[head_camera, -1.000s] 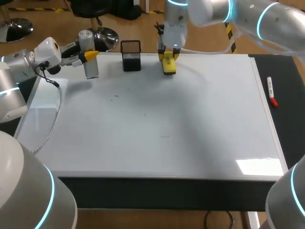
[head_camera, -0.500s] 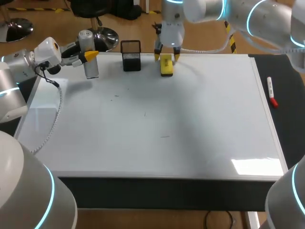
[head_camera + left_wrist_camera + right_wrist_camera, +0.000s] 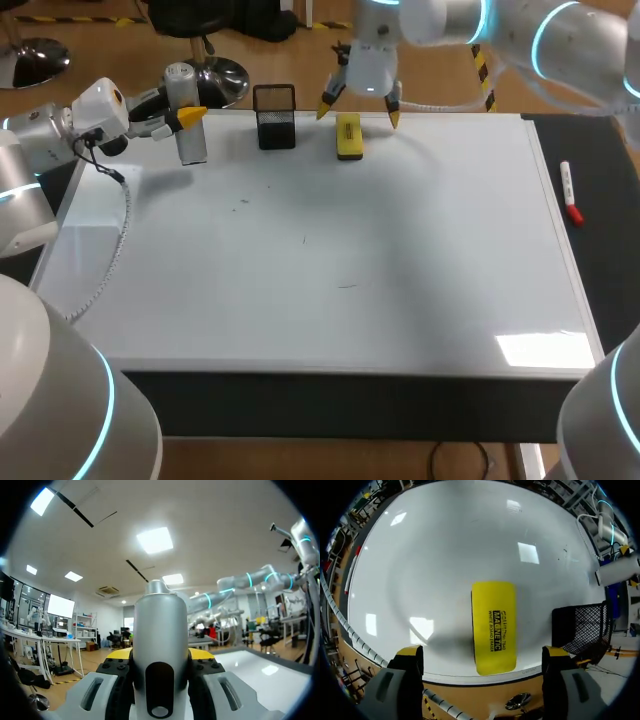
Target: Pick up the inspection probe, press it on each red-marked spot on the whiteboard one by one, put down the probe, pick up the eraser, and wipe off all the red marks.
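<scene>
Yellow rectangular eraser (image 3: 349, 136) lies flat by the far edge of the white whiteboard (image 3: 400, 260), just beside a black mesh holder (image 3: 275, 117). The right gripper (image 3: 358, 117) hangs over it, fingers spread wide and clear of both sides. No red marks show, leaving broad open surface toward the near edge. At the far-left corner, the left gripper (image 3: 185, 118) pinches the upright silver cylindrical probe (image 3: 192, 145), seemingly parked out of the way.

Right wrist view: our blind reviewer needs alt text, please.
A yellow eraser lies flat on the whiteboard under the right gripper, whose open fingers straddle it without touching. A black mesh holder stands beside it.
</scene>
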Controlling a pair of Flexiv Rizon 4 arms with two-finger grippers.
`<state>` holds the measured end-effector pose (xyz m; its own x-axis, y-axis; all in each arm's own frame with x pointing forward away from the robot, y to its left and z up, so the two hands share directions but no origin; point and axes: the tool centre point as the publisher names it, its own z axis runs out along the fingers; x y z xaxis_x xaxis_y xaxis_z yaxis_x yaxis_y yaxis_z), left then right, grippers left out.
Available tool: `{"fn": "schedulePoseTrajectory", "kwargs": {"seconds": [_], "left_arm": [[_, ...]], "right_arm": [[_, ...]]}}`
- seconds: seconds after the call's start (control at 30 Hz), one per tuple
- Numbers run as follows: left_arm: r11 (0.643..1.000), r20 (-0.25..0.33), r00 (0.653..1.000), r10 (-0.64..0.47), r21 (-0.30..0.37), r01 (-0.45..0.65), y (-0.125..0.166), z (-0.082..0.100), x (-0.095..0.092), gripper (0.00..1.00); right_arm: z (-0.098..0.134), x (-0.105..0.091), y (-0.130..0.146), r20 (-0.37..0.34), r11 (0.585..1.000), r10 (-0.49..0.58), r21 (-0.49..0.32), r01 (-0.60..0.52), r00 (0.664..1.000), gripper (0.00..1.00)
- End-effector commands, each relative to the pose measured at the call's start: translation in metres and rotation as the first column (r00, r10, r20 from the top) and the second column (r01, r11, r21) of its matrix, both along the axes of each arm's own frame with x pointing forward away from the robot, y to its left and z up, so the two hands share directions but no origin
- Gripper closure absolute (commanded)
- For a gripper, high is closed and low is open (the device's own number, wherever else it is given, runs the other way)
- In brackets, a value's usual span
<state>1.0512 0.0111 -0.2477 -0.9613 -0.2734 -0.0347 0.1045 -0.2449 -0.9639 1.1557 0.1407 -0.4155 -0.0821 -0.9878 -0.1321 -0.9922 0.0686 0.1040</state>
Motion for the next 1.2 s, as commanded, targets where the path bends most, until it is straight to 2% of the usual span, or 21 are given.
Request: {"fn": "schedulePoseTrajectory", "kwargs": {"seconds": [0.03, 0.13, 0.2, 0.5, 0.7, 0.83, 1.0, 1.1, 1.2], "left_arm": [[1.0, 0.001, 1.0, 0.003, 0.001, -0.003, 0.0, 0.001, -0.001, 1.0], [1.0, 0.001, 1.0, 0.003, 0.001, -0.003, 0.0, 0.001, -0.001, 1.0], [1.0, 0.001, 1.0, 0.003, 0.001, -0.003, 0.0, 0.001, -0.001, 1.0], [1.0, 0.001, 1.0, 0.003, 0.001, -0.003, 0.0, 0.001, -0.001, 1.0], [1.0, 0.001, 1.0, 0.003, 0.001, -0.003, 0.0, 0.001, -0.001, 1.0], [1.0, 0.001, 1.0, 0.003, 0.001, -0.003, 0.0, 0.001, -0.001, 1.0], [1.0, 0.001, 1.0, 0.003, 0.001, -0.003, 0.0, 0.001, -0.001, 1.0], [1.0, 0.001, 1.0, 0.003, 0.001, -0.003, 0.0, 0.001, -0.001, 1.0], [1.0, 0.001, 1.0, 0.003, 0.001, -0.003, 0.0, 0.001, -0.001, 1.0]], "right_arm": [[0.026, -0.028, -0.03, 0.071, 0.996, -0.067, 0.06, 0.063, 0.995, 0.0], [0.038, -0.03, -0.039, 0.05, 0.984, -0.165, 0.083, 0.16, 0.985, 0.0], [0.046, -0.033, -0.046, 0.058, 0.975, -0.184, 0.137, 0.174, 0.981, 0.0], [0.085, -0.038, -0.065, 0.03, 0.93, -0.313, 0.21, 0.3, 0.949, 0.0], [0.109, -0.041, -0.081, 0.026, 0.888, -0.407, 0.245, 0.389, 0.913, 0.0], [0.12, -0.04, -0.092, -0.026, 0.856, -0.467, 0.237, 0.46, 0.884, 0.0], [0.13, -0.043, -0.103, -0.074, 0.813, -0.52, 0.262, 0.52, 0.851, 0.0], [0.135, -0.044, -0.111, -0.097, 0.768, -0.572, 0.285, 0.573, 0.814, 0.0], [0.137, -0.046, -0.119, -0.106, 0.744, -0.593, 0.308, 0.593, 0.798, 0.0]]}}
